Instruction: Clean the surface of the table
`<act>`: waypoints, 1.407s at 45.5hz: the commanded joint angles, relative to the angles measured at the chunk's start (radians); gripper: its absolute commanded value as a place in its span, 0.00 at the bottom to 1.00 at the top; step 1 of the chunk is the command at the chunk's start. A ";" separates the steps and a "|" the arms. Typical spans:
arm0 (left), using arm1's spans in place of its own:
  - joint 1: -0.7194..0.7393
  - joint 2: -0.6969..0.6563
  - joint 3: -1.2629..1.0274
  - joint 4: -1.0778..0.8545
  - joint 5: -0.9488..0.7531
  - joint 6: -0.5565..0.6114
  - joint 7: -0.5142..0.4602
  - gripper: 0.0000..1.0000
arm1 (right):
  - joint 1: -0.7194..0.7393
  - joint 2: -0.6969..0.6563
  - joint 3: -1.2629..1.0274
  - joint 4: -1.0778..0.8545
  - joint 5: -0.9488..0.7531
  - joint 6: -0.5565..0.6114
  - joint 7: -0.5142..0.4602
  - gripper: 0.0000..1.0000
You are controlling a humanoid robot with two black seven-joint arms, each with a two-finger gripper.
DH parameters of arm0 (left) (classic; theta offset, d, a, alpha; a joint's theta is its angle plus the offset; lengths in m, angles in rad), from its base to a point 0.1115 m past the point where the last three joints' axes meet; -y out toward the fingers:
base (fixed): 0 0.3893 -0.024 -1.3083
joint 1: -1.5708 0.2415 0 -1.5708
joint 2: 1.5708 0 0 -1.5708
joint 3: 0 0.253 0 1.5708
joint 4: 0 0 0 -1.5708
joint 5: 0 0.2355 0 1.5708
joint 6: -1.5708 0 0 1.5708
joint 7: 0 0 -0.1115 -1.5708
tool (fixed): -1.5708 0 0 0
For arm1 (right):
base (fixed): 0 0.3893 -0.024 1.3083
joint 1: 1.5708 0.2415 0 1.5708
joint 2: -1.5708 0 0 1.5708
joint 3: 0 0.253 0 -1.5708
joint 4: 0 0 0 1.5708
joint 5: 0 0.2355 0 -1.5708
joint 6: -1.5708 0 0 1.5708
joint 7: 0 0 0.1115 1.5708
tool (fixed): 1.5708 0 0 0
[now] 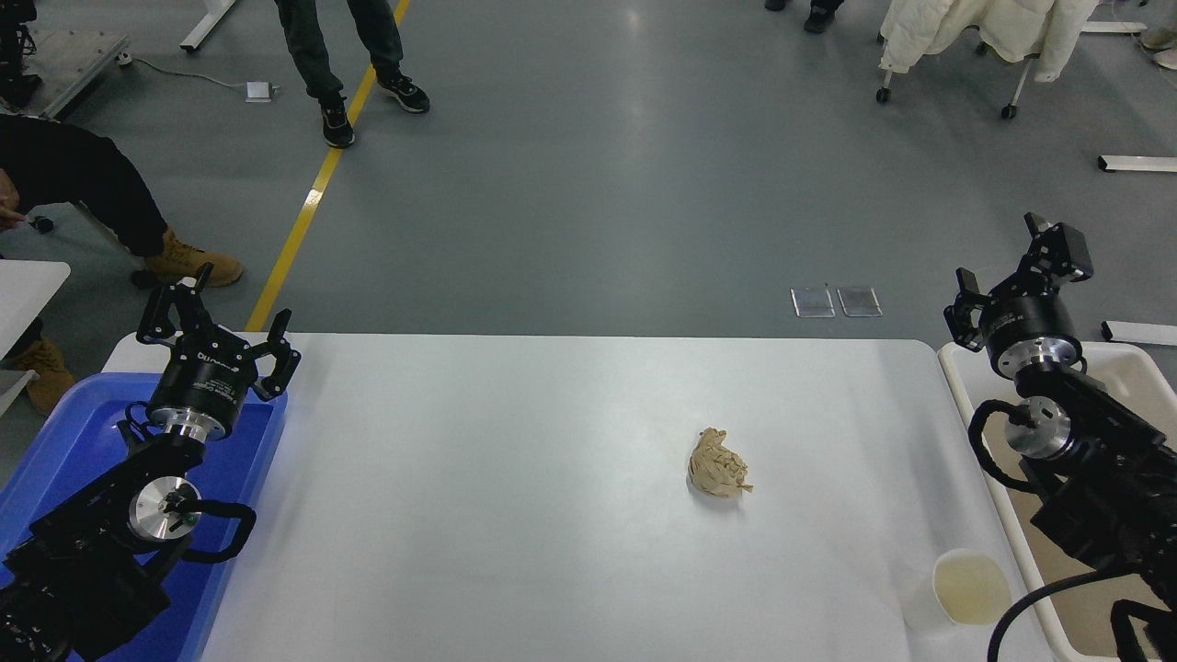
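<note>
The white table surface (515, 478) fills the middle of the head view. A crumpled tan paper ball (718, 464) lies on it right of centre. A white paper cup (965, 588) stands near the front right corner. My left gripper (221, 317) is open and empty, parked over the blue tray at the left. My right gripper (1007, 267) is open and empty, raised above the cream-white bin at the right, well away from the paper ball and the cup.
A blue plastic tray (64, 441) sits at the table's left edge. A cream-white bin (1136, 368) stands at the right edge. People's legs (340, 55) show on the grey floor beyond the table.
</note>
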 commanded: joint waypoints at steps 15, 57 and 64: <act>0.000 0.000 0.000 0.000 0.000 0.002 0.000 1.00 | -0.006 0.002 0.000 0.000 0.000 0.001 0.000 0.99; 0.000 0.000 0.000 0.000 0.001 0.000 0.000 1.00 | 0.003 -0.097 -0.225 -0.003 -0.018 0.001 0.000 0.99; 0.000 0.000 0.000 0.000 0.000 0.000 0.000 1.00 | 0.003 -0.175 -0.268 0.060 -0.020 0.004 0.000 0.99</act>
